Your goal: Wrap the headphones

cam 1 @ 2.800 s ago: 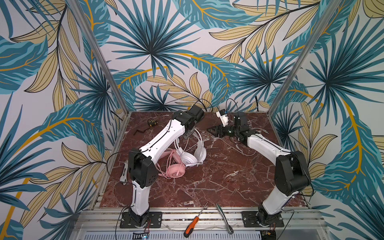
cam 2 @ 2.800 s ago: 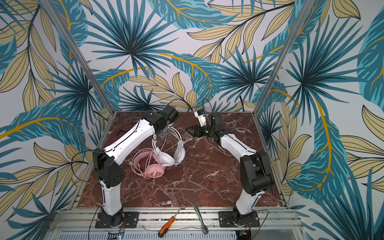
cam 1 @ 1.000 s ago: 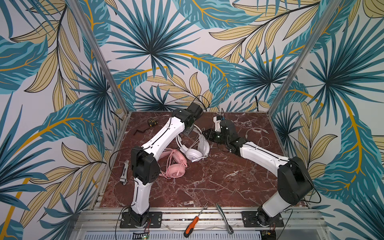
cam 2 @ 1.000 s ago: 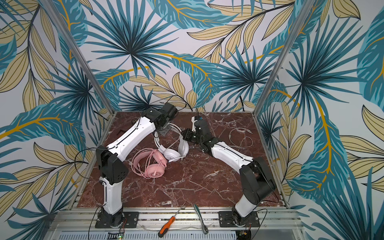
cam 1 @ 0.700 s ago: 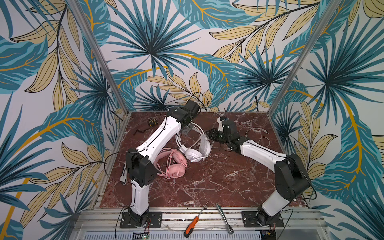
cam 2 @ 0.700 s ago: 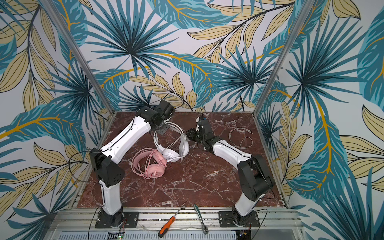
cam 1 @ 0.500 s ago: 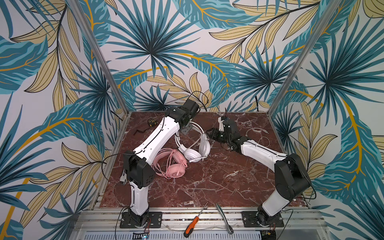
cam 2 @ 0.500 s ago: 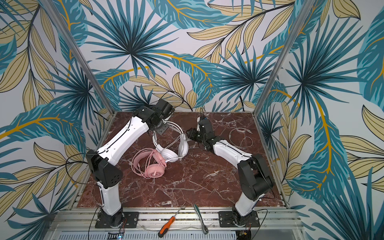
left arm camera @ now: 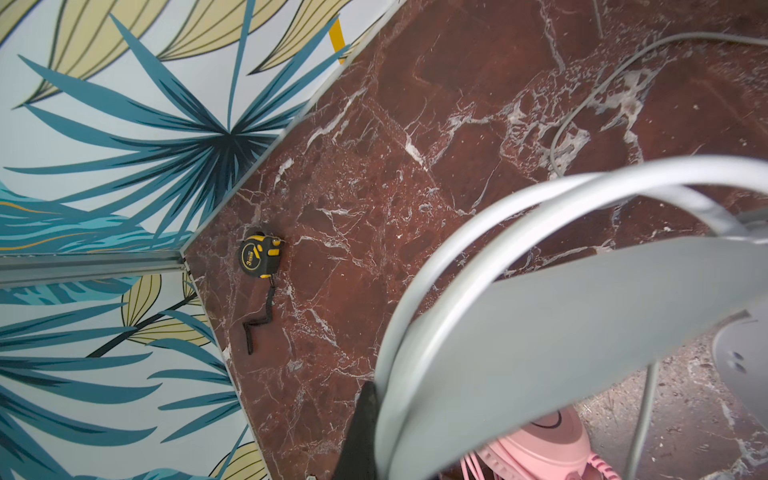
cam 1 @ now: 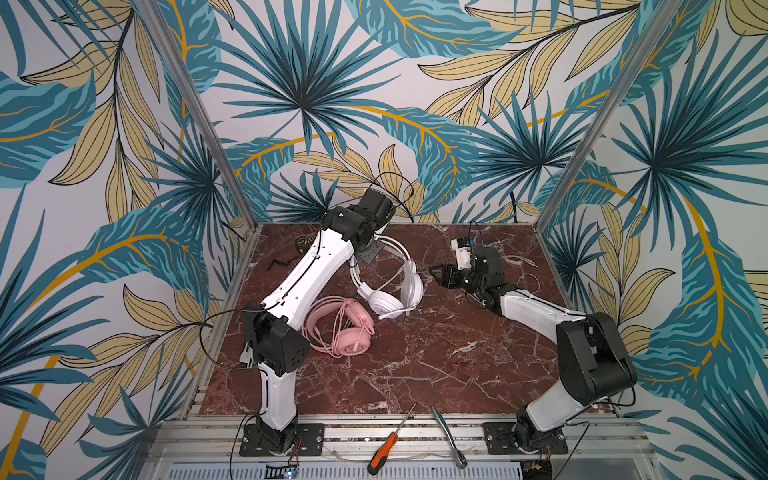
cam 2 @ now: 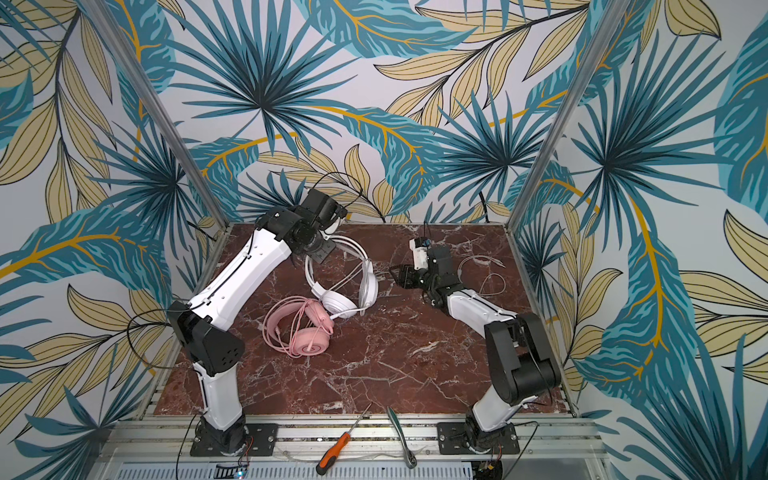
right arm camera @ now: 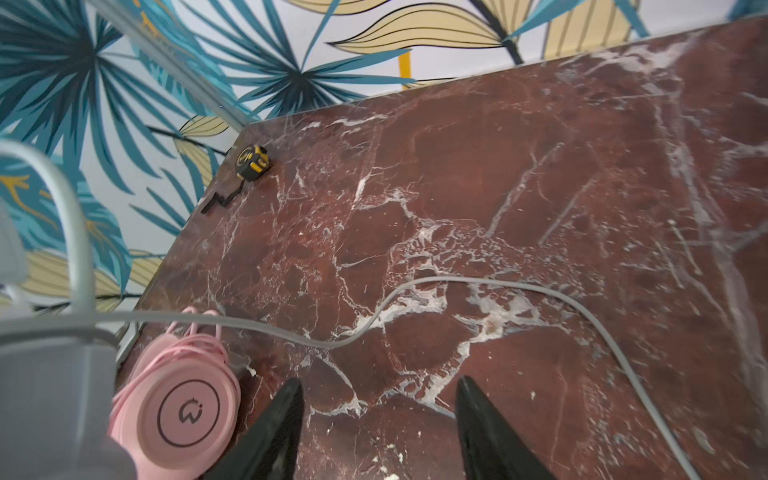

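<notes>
Right gripper (right arm camera: 378, 380) hangs empty, jaws apart, my nearer arm to the thin white cable (right arm camera: 457, 282) running crosswise just ahead. The white padded over-ear headset (cam 1: 392, 286) sits at its nine o'clock, headband (cam 1: 399, 246) clamped by my left gripper (cam 1: 369, 250).

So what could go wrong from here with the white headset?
The left gripper grips the white headset only by its thin headband, so it may slip. Its cable trails loose, and the open right gripper holds nothing, so it could snag. The white headset sits by the pink headset and might drag it.
</notes>
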Motion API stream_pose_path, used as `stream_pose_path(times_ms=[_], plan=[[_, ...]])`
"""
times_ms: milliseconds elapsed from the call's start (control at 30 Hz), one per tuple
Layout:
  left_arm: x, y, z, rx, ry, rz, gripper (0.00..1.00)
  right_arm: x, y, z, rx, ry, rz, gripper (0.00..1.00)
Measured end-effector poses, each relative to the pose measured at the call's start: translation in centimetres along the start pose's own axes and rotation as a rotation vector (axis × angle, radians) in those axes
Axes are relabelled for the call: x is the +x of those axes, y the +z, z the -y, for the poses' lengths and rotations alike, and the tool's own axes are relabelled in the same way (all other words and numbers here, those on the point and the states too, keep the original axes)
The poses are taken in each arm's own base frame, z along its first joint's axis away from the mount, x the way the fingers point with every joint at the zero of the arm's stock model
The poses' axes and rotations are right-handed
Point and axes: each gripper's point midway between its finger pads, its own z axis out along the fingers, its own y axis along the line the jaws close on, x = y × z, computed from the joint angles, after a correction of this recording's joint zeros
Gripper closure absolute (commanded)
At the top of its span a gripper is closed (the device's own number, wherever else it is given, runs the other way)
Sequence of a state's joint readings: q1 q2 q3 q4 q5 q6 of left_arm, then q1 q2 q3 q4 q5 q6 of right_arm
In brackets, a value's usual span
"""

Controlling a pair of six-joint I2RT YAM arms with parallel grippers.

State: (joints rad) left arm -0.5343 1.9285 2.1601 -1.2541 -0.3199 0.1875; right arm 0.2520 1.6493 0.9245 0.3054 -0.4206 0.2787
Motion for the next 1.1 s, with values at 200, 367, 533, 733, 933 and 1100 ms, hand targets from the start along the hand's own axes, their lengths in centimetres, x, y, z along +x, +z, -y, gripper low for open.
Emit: stream_pose_path(times_ms=[200,367,533,733,933,1100], plan=[[-0.2,-0.1,0.5,0.029,0.003,0.008,1.0,3.2,1.5,-0.6,-0.13,-0.064,0.038,0.37],[-0.2,-0.1,0.7,0.043,0.003,0.011,1.0,3.7,2.7,-2.2,-0.214,-0.119,0.088,0.36],[-0.2,-0.1,0.9,0.054,0.001,0.013,1.0,3.9,4.1,-4.3,-0.282,-0.161,0.124,0.36],[-0.3,-0.2,1.2,0.072,0.0,0.017,1.0,2.7,6.4,-3.8,-0.253,-0.128,0.133,0.37],[-0.3,-0.2,1.4,0.085,-0.004,0.019,1.0,0.8,7.0,-3.6,-0.226,-0.09,0.165,0.4],[-0.4,-0.2,1.6,0.097,-0.007,0.022,1.0,-0.6,8.6,-3.5,-0.226,-0.041,0.161,0.46]])
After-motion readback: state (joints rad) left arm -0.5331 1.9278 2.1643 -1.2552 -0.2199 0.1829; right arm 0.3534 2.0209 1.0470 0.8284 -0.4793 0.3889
